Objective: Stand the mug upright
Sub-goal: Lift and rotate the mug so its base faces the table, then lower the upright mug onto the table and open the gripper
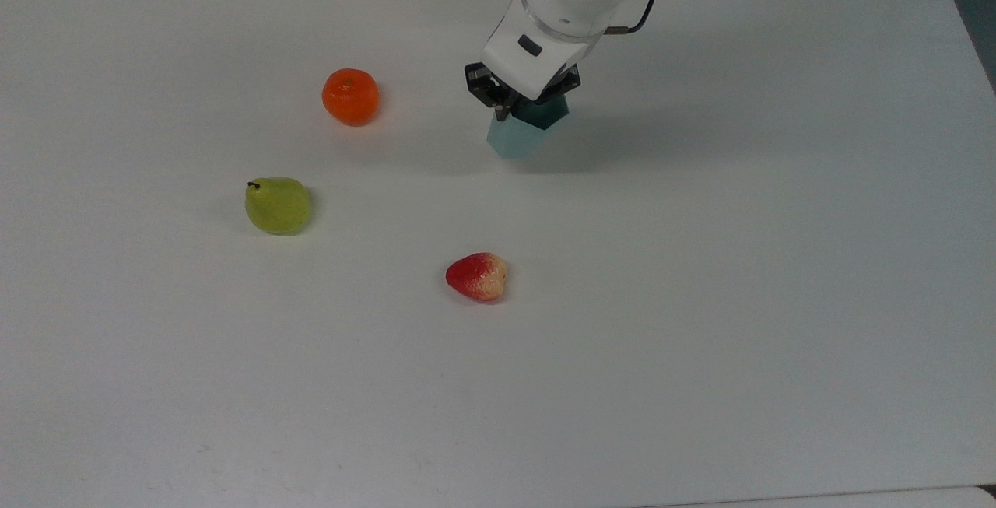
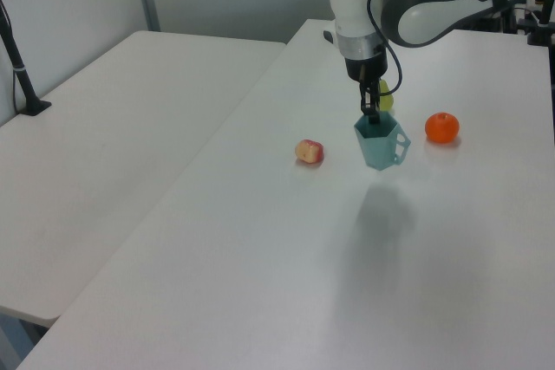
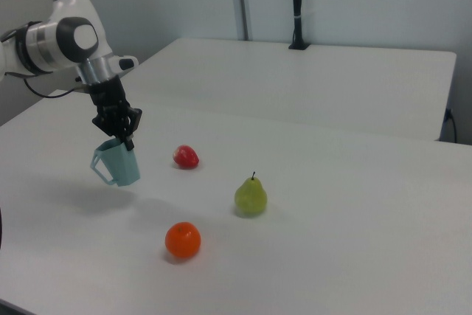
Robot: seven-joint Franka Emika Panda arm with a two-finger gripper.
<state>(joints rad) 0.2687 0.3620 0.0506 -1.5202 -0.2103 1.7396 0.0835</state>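
Here, pincer (image 2: 373,116) pointing straight down, clamped on the rim of the pale teal mug (image 2: 379,143). Mug held upright with mouth upward, handle toward the left view's right, close above the white desk (image 1: 700,298). Nearby on the desk: orange (image 1: 351,96) at the top view's left of the mug, pear (image 1: 277,204) farther left, strawberry (image 1: 477,277) nearer the camera.

end effector (image 1: 520,107) gripping teal mug (image 1: 515,138), white table (image 1: 700,298)
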